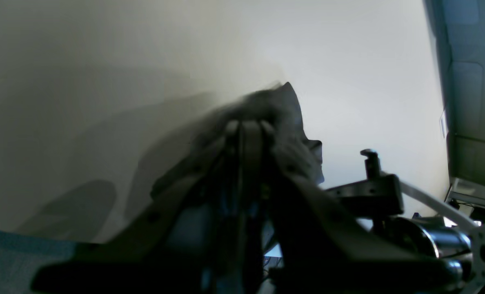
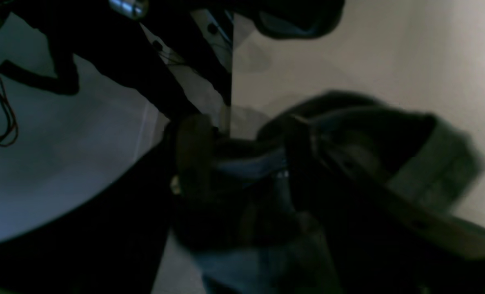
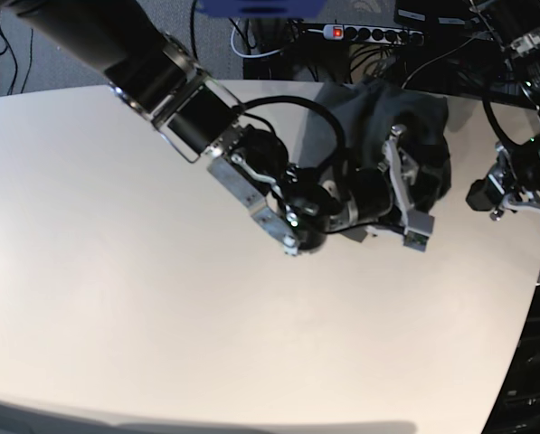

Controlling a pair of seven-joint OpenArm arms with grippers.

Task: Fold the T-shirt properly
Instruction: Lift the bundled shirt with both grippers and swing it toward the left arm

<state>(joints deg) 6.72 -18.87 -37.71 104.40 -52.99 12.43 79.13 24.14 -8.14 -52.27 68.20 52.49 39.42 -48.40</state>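
Shirt cloth (image 3: 378, 108), dark grey and bunched, hangs over the upper right of our table (image 3: 116, 271); our right pincer (image 3: 405, 194) spreads apart over it, our left pincer (image 1: 248, 126) clamps a fold.

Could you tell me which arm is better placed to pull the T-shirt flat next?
Probably left: the left claw is shut on the T-shirt; the right claw stands open over it, holding nothing.

T-shirt (image 3: 423, 122) soft matt cloth; table (image 3: 116, 271) smooth matt; gripper (image 3: 407, 194) grey plastic
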